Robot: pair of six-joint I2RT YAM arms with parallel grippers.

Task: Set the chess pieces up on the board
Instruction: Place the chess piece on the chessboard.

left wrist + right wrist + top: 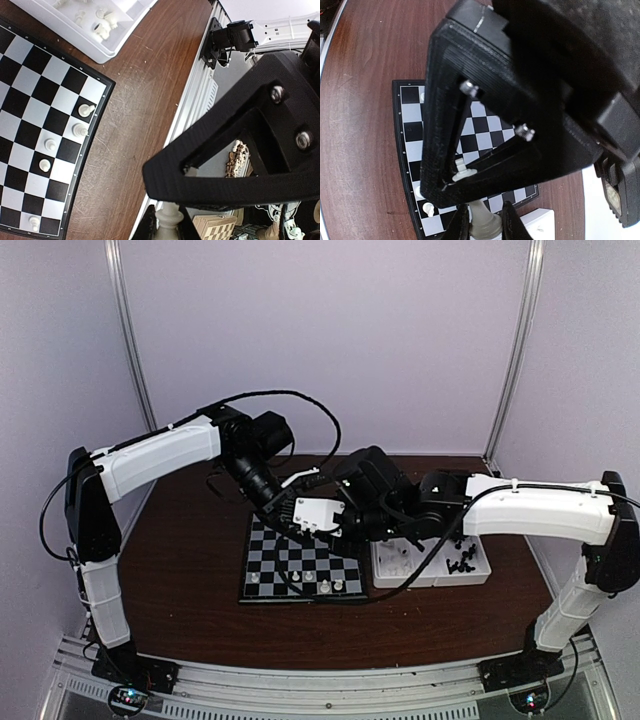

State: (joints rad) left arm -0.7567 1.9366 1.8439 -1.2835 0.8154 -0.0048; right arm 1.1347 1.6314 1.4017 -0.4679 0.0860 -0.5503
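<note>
Hung both grippers tip to tip above the far right part of the flat black-and-white checked chessboard (pixel 262 558). Gripped a small white turned-plastic chess piece (pixel 168 216) in the left gripper (pixel 168 229), jaws clamped on it, in the air and off the board. Closed the right gripper (pixel 484 227) round what looked like that same piece, dark fingers (pixel 461 225) snug against its sides. Judged this a hand-over, probably to regrip the piece upright or pass it to the arm with the better reach.

Counted only a handful of white pieces (pixel 323 584) standing along the board's near edge, so barely started. Saw the rest lying in the white two-compartment plastic tray (pixel 485 576) just right of the board, with white ones in the compartment nearer the board and black ones (pixel 460 560) in the farther.

Needed next: one grip loosened before any pull, or else risked a tug and a dropped piece.
</note>
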